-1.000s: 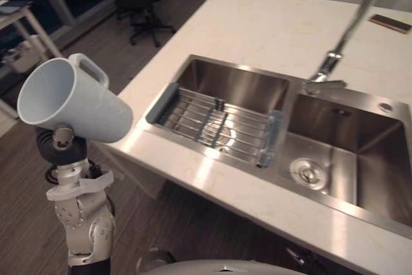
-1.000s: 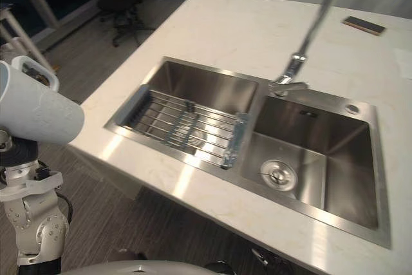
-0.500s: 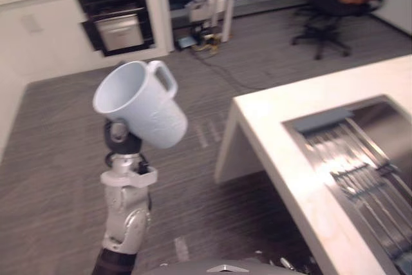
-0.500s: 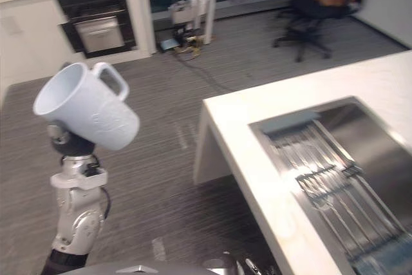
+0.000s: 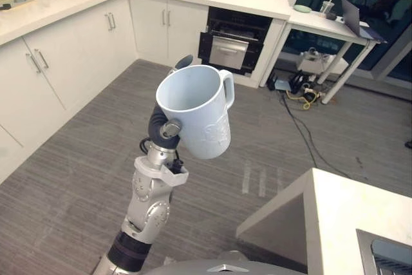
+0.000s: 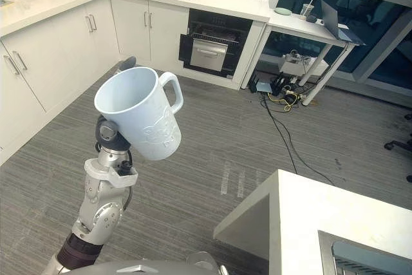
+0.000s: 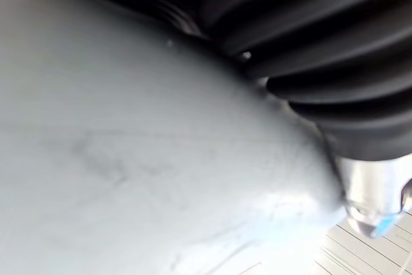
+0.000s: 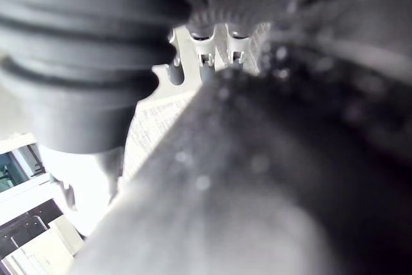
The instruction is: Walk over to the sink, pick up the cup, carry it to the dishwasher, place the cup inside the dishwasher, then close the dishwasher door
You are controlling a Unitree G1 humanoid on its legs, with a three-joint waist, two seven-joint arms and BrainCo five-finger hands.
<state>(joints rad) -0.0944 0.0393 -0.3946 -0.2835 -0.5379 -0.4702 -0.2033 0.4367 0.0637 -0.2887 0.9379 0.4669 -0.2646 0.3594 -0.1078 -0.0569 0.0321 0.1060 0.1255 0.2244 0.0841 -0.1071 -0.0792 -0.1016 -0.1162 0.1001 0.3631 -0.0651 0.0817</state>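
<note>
White cabinets line the left wall, not part of the job. Right of them we see the pale blue cup up in the air over the grey floor, touching no surface, carried by the left robot hand. So we judge pickup done and the carry step in hand.

Further right and far off sits a dark bay with a steel front, which we take for the dishwasher; it looks open. Next move calls for walking across the floor toward it with the cup kept steady, then lowering it inside. Near right, the white table corner is one to steer round.

Poses: the left forearm stands almost upright from the near left with the wrist bent. Its robot hand is wrapped round the cup's body from behind, one fingertip showing past the rim. The cup is tilted, mouth up and toward us, handle to the right. The right robot hand shows its dark cover in its wrist view; its grip we cannot tell.
</note>
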